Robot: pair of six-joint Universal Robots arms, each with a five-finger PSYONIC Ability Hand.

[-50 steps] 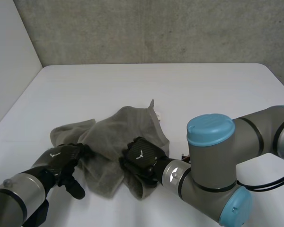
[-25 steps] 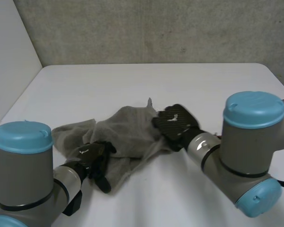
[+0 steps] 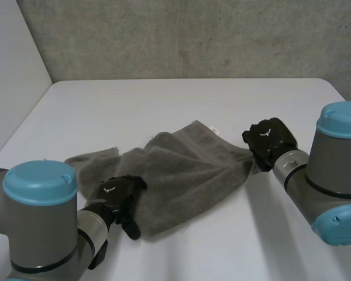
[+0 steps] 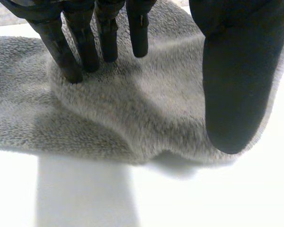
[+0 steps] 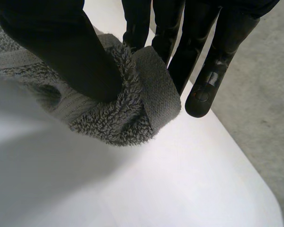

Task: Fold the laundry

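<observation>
A grey towel (image 3: pixel 181 172) lies partly spread and rumpled on the white table (image 3: pixel 181 102). My left hand (image 3: pixel 120 193) rests on the towel's near left part. In the left wrist view its straight fingers (image 4: pixel 85 42) press down on the towel (image 4: pixel 132 109) and the thumb (image 4: pixel 232 80) stands apart above the near edge, so the hand is open. My right hand (image 3: pixel 269 140) is at the towel's right end. In the right wrist view its thumb (image 5: pixel 61 42) pinches a hemmed corner of the towel (image 5: pixel 128 113) against the fingers, lifted a little off the table.
A small white label (image 3: pixel 214 130) shows at the towel's far edge. A grey wall (image 3: pixel 193 35) stands behind the table. The table's right edge runs well to the right of my right hand.
My right hand shut on the towel's edge and pulled it to the right, stretching the bunched towel out wider. My left hand moved right and came down on the near left part.
</observation>
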